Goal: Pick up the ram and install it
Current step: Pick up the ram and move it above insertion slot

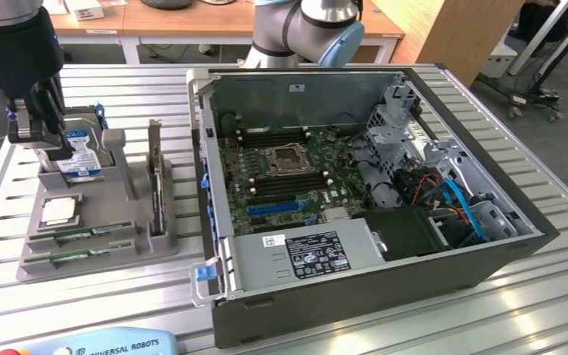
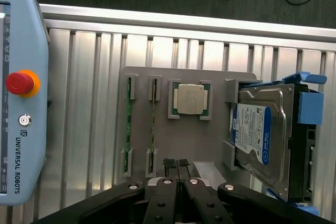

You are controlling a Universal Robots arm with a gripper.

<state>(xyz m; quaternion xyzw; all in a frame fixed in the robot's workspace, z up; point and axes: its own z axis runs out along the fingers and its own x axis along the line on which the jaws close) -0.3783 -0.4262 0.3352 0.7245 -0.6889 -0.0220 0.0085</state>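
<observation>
The fingers (image 2: 169,166) are being held closed, apparently on nothing, over the gray holder (image 2: 210,145) on the table (image 2: 89,103). The ram (image 2: 153,124) is being kept edge-on in a holder slot, untouched, beside a second stick (image 2: 127,124) and near the CPU (image 2: 190,99) and hard drive (image 2: 260,135).

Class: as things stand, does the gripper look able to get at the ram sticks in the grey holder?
Probably yes: the ram sticks stand uncovered in the holder, nothing over them. The gripper hovers nearby, fingers shut.
</observation>
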